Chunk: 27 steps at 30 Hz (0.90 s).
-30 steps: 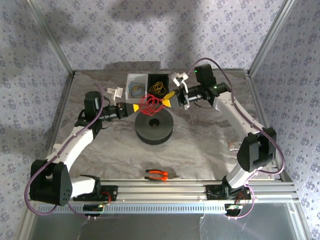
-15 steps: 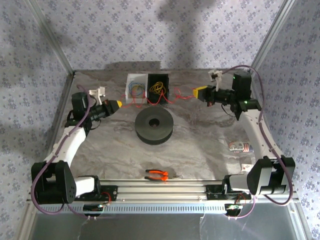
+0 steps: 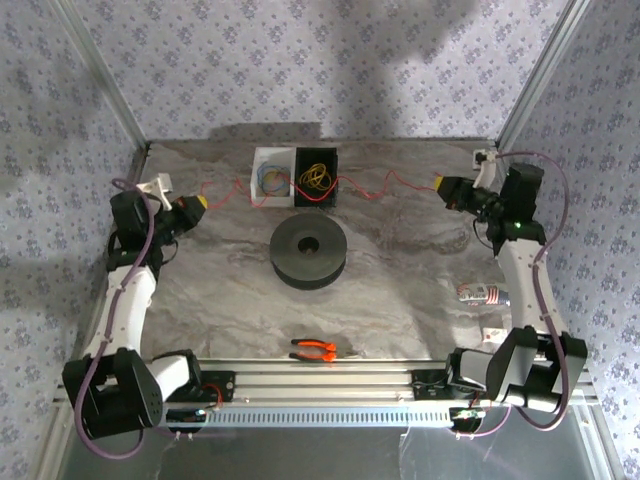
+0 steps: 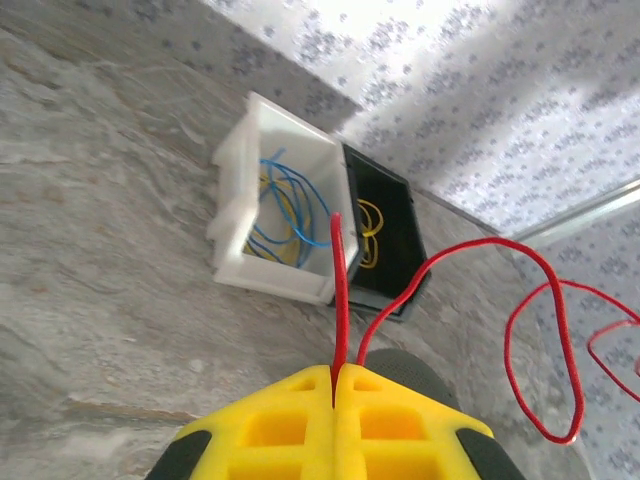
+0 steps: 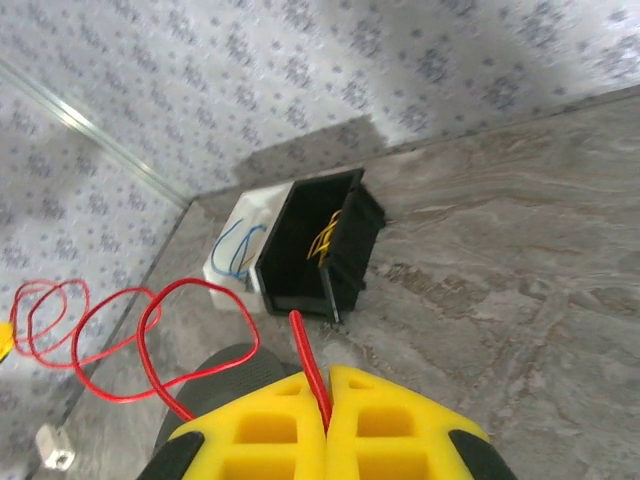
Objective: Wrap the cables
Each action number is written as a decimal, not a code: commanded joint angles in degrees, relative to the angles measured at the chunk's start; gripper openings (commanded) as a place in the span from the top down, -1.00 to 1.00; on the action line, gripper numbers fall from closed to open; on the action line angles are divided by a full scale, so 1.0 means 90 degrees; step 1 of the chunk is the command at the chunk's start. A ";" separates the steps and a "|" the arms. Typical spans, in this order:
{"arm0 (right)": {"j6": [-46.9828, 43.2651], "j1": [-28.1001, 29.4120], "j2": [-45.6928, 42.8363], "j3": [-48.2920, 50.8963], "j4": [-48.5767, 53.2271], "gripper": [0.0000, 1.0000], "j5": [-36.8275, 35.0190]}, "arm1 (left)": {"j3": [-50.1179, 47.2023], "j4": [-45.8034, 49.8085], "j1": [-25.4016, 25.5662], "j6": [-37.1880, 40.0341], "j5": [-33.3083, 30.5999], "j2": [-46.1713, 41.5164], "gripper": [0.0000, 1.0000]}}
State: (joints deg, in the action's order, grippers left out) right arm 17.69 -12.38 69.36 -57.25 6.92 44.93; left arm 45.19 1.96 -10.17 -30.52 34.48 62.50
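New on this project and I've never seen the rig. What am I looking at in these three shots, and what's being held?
Two robot arms are bolted at the near edge of a grey marbled table. The overhead picture comes from a fixed camera above and behind them. The other two come from a camera on each wrist, looking past that arm's own yellow fingers. The left gripper and the right gripper are each shut on one end of a long thin red wire, which runs in wavy slack between them, past two bins. On the table are a white open bin with blue wire loops, a black bin with yellow loops, a black round disc with a centre hole, and orange-handled pliers near the arms' bases.
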 commanded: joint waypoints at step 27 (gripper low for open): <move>0.1154 -0.2215 -0.0629 0.0582 -0.0338 1.00 -0.0597 | 0.1165 0.0494 -0.1953 -0.0004 -0.1268 -0.0051 1.00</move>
State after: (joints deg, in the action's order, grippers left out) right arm 27.07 -29.82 65.12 -52.25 5.52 41.71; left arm 53.32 6.33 -25.19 -30.89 27.62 61.25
